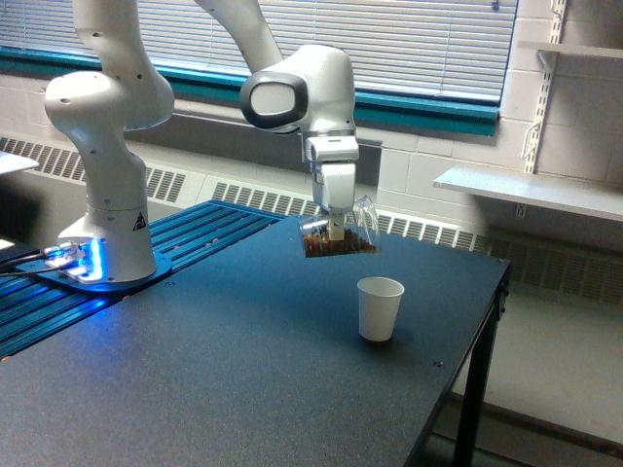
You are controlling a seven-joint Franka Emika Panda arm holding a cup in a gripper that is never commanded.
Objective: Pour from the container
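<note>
My gripper [336, 232] hangs over the black table [195, 379] and is shut on the container [340, 236], a clear cup with brown granules lying along its lower side. The cup is tipped nearly onto its side. A white paper cup [379, 308] stands upright on the table, below the container and slightly toward the exterior view's right, well apart from it. No material is seen falling.
The arm's white base [105, 224] stands on a blue slatted platform [117, 282] at the exterior view's left. The table's edge runs along the exterior view's right, with a black leg [472, 389]. A wall shelf [531, 190] sits behind.
</note>
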